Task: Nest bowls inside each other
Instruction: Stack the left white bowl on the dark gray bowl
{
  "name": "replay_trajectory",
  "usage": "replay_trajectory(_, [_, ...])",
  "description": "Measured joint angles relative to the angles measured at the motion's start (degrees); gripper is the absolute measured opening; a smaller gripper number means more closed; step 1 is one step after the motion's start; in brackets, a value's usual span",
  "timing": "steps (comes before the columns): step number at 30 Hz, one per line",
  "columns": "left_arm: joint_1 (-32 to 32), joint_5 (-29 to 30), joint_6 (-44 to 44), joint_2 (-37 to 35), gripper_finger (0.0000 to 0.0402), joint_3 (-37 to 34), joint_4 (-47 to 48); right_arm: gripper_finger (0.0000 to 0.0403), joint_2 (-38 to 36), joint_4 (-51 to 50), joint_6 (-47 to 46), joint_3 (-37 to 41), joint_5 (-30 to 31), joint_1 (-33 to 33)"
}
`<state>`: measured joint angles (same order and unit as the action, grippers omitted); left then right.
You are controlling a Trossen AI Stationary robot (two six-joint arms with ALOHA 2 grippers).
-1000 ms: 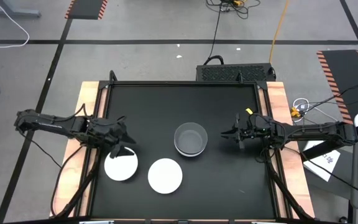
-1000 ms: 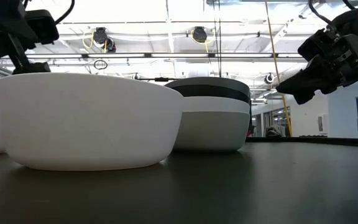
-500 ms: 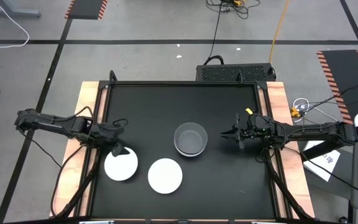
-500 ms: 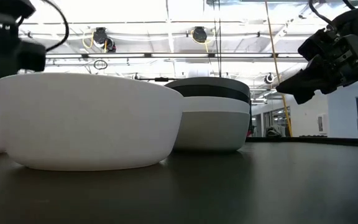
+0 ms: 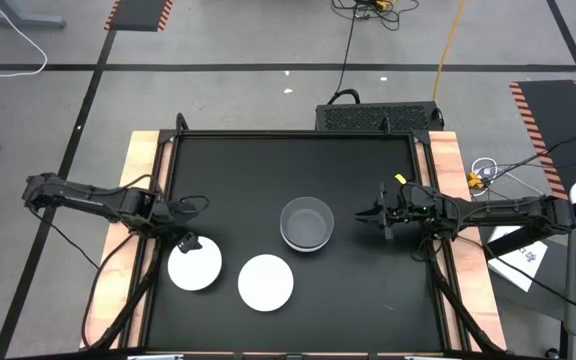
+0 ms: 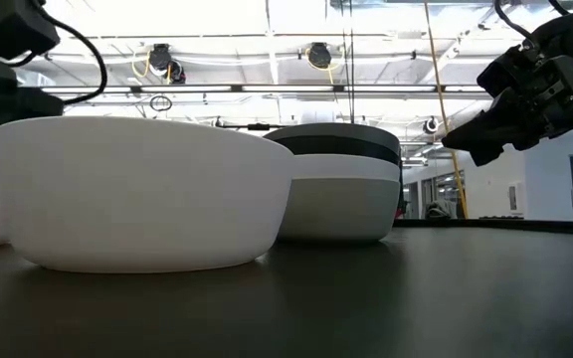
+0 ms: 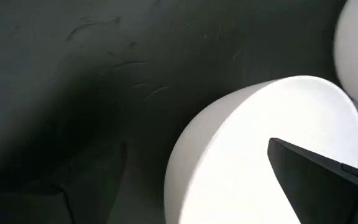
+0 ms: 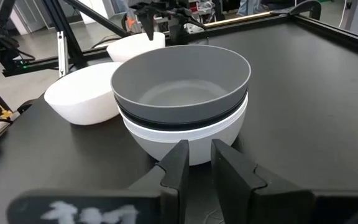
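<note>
A stack of nested bowls [image 5: 306, 223], grey one on top, stands at the table's middle, its bottom bowl [image 6: 338, 214] on the black top. Two white bowls stand alone near the front: one at the left [image 5: 194, 268], one beside it [image 5: 265, 282]. My left gripper [image 5: 184, 242] is open and points down over the left white bowl's far rim [image 7: 229, 118]; one finger [image 7: 316, 180] is over the inside, the other [image 7: 92, 180] outside. Whether they touch the rim I cannot tell. My right gripper [image 5: 373, 215] hovers right of the stack, a narrow gap between its fingers [image 8: 178, 165], holding nothing.
The black table top [image 5: 368, 290] has wooden side rails [image 5: 446, 170]. Free surface lies at the back and at the front right. A black box [image 5: 378, 117] sits behind the far edge, and cables lie on the floor beyond.
My left gripper has sunk toward the left white bowl's far rim, tipping from slanted to steeply downward and rolling its wrist; it has stayed open. The bowls and my right arm have kept still.
</note>
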<state>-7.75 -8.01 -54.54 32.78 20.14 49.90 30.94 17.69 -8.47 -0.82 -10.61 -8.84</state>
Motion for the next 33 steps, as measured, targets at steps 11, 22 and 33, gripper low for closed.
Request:
replay_trajectory(11, [0.0,2.9,0.0,3.4,0.0324,0.0,-0.1,0.0061,0.0,0.0,0.2,0.0,0.0,0.0])
replay_trajectory(22, [0.0,3.8,1.8,5.9,0.0063,0.0,-5.3,0.0061,0.0,-0.1,0.4,0.0,0.0,0.0])
replay_trajectory(33, [0.0,9.1,8.6,5.9,0.0005,0.2,-14.3,0.0061,0.0,-1.3,0.4,0.0,0.0,0.0])
